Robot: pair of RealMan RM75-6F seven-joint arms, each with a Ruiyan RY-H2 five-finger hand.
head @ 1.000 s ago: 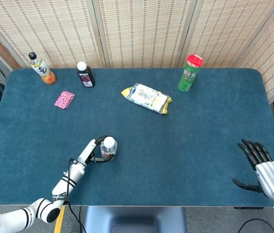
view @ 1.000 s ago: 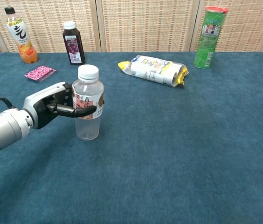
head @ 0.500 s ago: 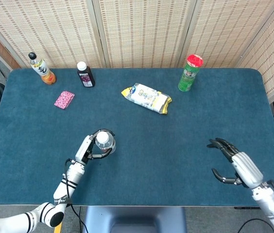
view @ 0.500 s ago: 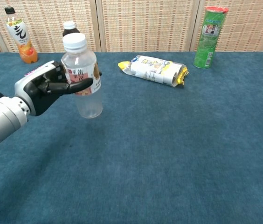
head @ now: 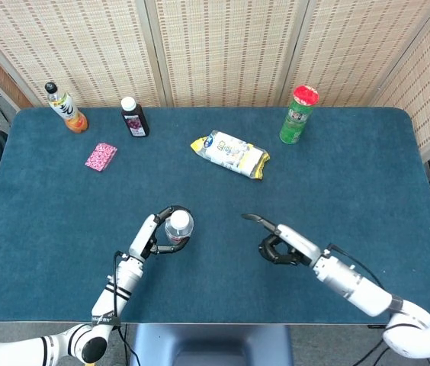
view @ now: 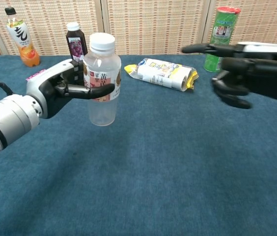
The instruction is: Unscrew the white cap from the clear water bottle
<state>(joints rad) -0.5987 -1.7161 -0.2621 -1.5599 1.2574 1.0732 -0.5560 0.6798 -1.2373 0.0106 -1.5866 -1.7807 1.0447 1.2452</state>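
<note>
My left hand [view: 62, 88] [head: 154, 235] grips the clear water bottle [view: 101, 83] [head: 178, 227] around its labelled middle and holds it upright above the table. The white cap [view: 102, 42] sits on its neck. My right hand [view: 241, 66] [head: 280, 242] hovers to the bottle's right at about cap height. Its fingers are apart, one stretched toward the bottle, and it holds nothing. A clear gap separates it from the cap.
On the blue table [head: 352, 168] lie a white and yellow snack pack [head: 230, 153], a green can with a red lid [head: 299, 114], a dark juice bottle [head: 133, 117], an orange drink bottle [head: 65, 107] and a pink packet [head: 101, 156], all toward the back.
The left hand lifted the bottle off the table and carried it slightly right. The right hand swept in from the table's right edge to just right of the bottle.
</note>
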